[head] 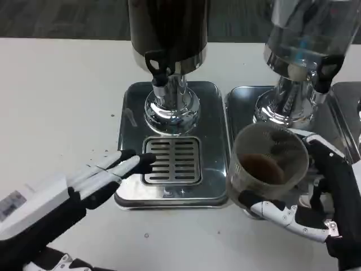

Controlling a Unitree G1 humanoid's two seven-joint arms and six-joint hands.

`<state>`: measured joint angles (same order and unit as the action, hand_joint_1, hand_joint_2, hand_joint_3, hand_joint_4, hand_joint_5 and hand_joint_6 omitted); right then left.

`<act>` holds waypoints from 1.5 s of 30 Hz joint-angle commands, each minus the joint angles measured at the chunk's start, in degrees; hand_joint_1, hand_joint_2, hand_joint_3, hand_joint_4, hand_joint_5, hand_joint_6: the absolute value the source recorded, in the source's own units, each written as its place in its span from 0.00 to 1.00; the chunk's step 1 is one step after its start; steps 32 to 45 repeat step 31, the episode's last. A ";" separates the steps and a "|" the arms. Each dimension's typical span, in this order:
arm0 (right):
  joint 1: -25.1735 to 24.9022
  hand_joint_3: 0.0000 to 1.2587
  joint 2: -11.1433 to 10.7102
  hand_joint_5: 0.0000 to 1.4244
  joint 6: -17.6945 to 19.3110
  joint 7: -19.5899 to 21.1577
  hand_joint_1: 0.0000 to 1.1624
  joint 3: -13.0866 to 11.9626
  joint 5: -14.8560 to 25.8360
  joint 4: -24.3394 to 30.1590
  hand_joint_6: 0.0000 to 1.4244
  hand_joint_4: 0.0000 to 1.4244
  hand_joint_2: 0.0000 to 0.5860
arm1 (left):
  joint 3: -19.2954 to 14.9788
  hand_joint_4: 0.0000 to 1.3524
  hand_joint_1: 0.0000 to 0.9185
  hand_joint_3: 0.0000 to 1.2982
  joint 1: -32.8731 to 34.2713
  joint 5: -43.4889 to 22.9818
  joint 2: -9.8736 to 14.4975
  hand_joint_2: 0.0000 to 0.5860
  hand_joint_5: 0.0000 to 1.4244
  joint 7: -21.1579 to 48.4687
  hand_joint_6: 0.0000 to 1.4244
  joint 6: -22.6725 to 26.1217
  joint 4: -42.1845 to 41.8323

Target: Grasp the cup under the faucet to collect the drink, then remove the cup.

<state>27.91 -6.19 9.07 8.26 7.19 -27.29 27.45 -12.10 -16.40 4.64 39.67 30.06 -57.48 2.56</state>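
A clear plastic cup [266, 164] with brown drink in its bottom is held by my right hand [316, 197] at the right, to the right of the drip grille and tilted toward the camera. The dark drink dispenser [168, 28] stands at the top centre, its black faucet [155, 65] above the slotted drip grille [172, 161] of the steel tray [127, 147]. My left hand [107, 175] lies at the left with its fingers stretched toward the grille's left edge, holding nothing.
A second dispenser [304, 39] with a clear tank stands at the top right on its own steel tray [240, 107], just behind the held cup. White table spreads to the left and front.
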 commanded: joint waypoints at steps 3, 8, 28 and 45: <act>0.08 0.71 0.13 0.80 2.06 0.09 0.73 -0.26 1.19 2.35 1.00 0.70 0.28 | -0.24 0.00 0.00 0.02 -1.16 -0.57 1.04 0.07 0.00 -0.78 0.03 0.79 -0.99; 0.31 0.71 0.08 0.80 2.19 0.17 0.73 -0.28 1.03 2.54 1.00 0.70 0.28 | -0.28 0.00 0.00 0.02 -1.42 -0.77 1.17 0.08 0.00 -0.76 0.03 0.89 -1.20; -0.33 0.72 0.04 0.81 2.47 0.13 0.73 -0.40 1.68 2.03 1.00 0.71 0.28 | -0.98 0.00 0.00 0.02 -2.24 -0.48 1.42 0.08 0.00 -0.83 0.03 1.52 -2.01; -0.21 0.72 0.00 0.81 2.58 0.16 0.73 -0.51 1.91 1.99 1.00 0.71 0.28 | -1.19 0.00 0.00 0.02 -2.37 0.10 1.36 0.08 0.00 -0.94 0.03 1.59 -2.40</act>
